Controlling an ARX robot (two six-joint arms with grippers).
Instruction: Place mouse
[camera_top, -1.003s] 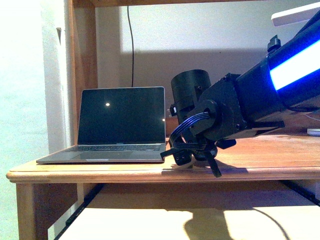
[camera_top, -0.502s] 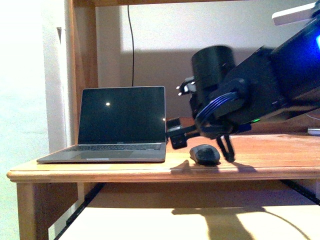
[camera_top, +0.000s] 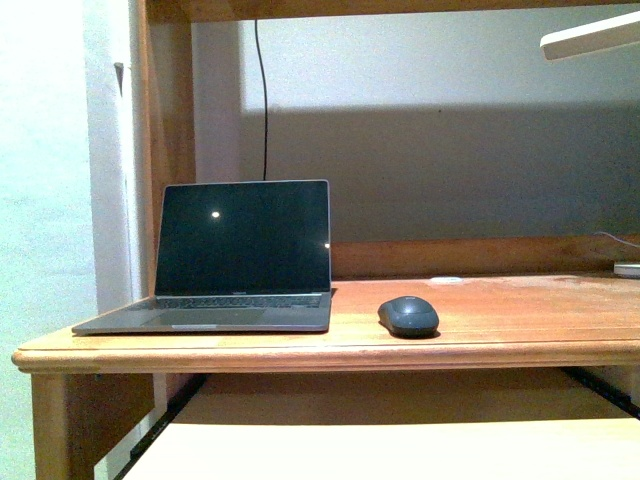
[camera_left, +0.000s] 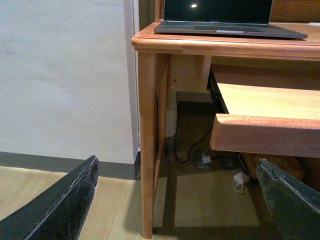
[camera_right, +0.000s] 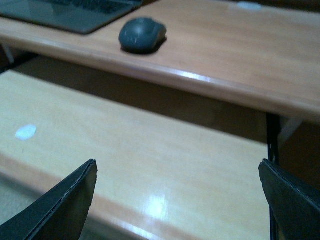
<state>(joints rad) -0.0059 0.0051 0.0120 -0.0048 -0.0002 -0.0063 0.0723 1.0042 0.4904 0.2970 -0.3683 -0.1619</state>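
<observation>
Both left fingers (camera_left: 55, 210) and right fingers (camera_right: 60, 206) are spread wide (mouse (camera_top: 408, 316) sits on desk (camera_top: 530, 312) beside laptop (camera_top: 243, 250)).

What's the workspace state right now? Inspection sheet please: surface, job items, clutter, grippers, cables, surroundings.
Surface: wooden desk; pull-out shelf extended beneath it.
Job's things: mouse resting on the desk, right of the laptop and apart from it, nothing gripping it.
Clutter: laptop open, screen dark; small white disc near the desk's back edge.
Grippers: left gripper open, empty, low beside the desk leg; right gripper open, empty, above the pull-out shelf.
Cables: black cable runs up behind the laptop; floor cables under the desk.
Surroundings: white wall at left; wooden floor.
</observation>
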